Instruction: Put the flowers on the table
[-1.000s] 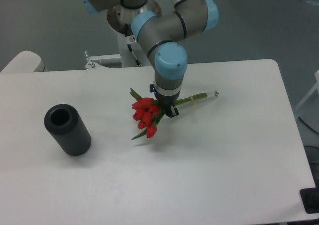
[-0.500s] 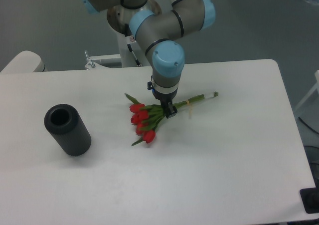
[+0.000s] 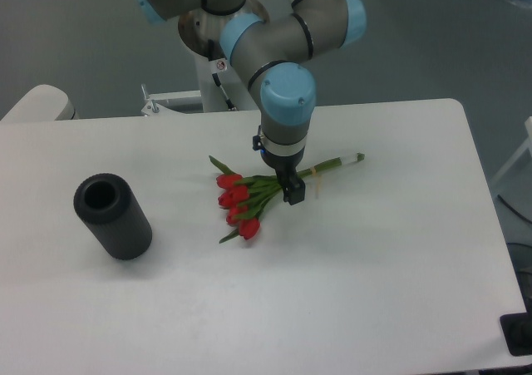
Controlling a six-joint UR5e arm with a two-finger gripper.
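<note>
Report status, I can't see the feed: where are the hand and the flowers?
Hand over the stems, grip not discernible. Flowers lying flat on the table. Black cylinder well off to one side, nothing in the way.

Table (image 3: 399, 250) matte white; black cylinder (image 3: 112, 217) matte.

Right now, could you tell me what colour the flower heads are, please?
Red, clearest in the fixed camera view: the flowers lie on the white table.

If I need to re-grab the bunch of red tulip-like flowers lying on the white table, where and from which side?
Grip the red tulip-like flowers on the green stems near the pale band, coming straight down. They lie flat, stems toward the right, so close the fingers across them, clear of the blooms.
</note>
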